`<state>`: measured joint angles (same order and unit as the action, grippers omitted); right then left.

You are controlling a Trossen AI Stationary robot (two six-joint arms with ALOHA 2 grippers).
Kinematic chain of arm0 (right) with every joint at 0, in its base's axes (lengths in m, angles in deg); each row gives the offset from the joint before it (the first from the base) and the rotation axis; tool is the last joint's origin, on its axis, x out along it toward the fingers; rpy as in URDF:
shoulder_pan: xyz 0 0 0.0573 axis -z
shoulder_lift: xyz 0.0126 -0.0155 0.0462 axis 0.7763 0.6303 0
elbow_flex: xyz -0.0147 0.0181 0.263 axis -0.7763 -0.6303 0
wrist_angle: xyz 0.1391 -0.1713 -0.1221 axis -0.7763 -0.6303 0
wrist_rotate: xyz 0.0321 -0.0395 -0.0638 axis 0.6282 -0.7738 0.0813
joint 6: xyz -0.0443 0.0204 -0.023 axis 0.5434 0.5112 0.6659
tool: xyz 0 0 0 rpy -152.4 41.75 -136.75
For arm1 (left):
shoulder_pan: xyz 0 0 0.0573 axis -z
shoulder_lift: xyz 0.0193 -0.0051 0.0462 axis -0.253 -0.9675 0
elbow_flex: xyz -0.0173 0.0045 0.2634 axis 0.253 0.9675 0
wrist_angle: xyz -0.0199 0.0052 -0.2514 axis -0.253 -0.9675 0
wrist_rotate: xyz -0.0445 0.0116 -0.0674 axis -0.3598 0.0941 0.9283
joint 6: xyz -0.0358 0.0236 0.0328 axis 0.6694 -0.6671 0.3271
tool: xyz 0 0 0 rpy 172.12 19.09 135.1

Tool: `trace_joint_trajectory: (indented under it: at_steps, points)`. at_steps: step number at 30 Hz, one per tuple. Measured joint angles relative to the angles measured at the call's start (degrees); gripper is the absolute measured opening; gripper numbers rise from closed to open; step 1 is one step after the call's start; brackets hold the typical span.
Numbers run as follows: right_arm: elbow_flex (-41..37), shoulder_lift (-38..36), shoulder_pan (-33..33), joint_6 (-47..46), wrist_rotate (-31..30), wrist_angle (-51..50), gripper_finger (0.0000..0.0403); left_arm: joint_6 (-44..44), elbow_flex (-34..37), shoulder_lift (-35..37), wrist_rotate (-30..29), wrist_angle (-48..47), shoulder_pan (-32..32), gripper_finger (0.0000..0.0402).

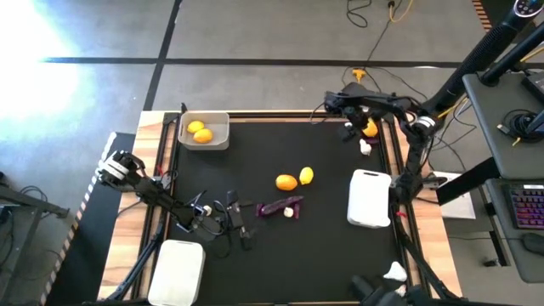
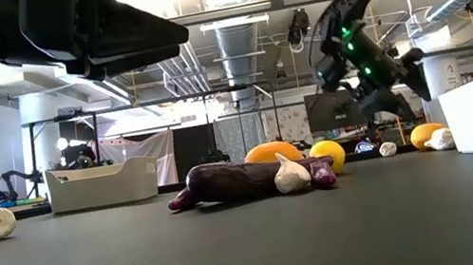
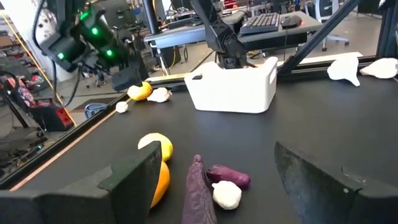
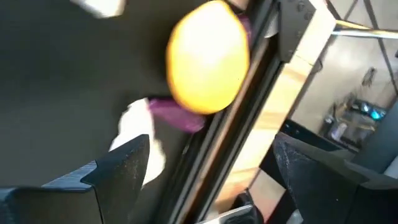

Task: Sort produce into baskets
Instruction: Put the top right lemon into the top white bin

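Note:
My left gripper (image 3: 217, 186) is open and low over the table's middle, near a long dark purple eggplant (image 3: 199, 199), a tiny eggplant (image 3: 231, 176) and a white garlic bulb (image 3: 227, 195), all lying on the mat. Two citrus fruits (image 1: 286, 181) lie just beyond them. My right gripper (image 4: 205, 174) is open at the far right edge, above a citrus (image 4: 208, 56), a tiny eggplant (image 4: 175, 113) and a garlic bulb (image 4: 140, 140). The far-left basket (image 1: 223, 136) holds two citrus (image 1: 201, 132).
A white basket (image 1: 370, 197) stands at the right and another (image 1: 177, 270) at the near left. A garlic bulb (image 1: 365, 147) lies near the right gripper, and more white bulbs (image 3: 345, 65) lie near the table's near right corner. The black mat's raised rail (image 4: 249, 93) borders the right edge.

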<state>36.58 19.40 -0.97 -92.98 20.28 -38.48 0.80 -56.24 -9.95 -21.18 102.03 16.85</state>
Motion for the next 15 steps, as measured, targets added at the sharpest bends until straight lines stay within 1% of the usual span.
trace_joint_trajectory:
  at_steps: [3, 8, 11, 15]
  points:
    - [0.0, 2.0, 3.2, 1.5, -0.6, 2.1, 0.0335, -0.7, 0.0, -0.1, 0.0, 0.0, -0.1, 0.0294]
    - [-0.1, 4.7, 6.5, 3.0, 2.4, 5.0, 0.0329, -0.9, 0.0, -0.1, -0.7, -0.1, -0.2, 0.0294]
    - [-0.1, 5.9, 7.5, 4.6, 5.4, 7.0, 0.032, -1.5, 0.0, -0.1, -0.9, -0.1, -0.3, 0.0294]
    - [-0.1, 7.7, 8.1, 4.9, 7.7, 7.6, 0.0305, -1.6, 0.0, -0.1, -0.9, -0.1, -0.3, 0.0294]
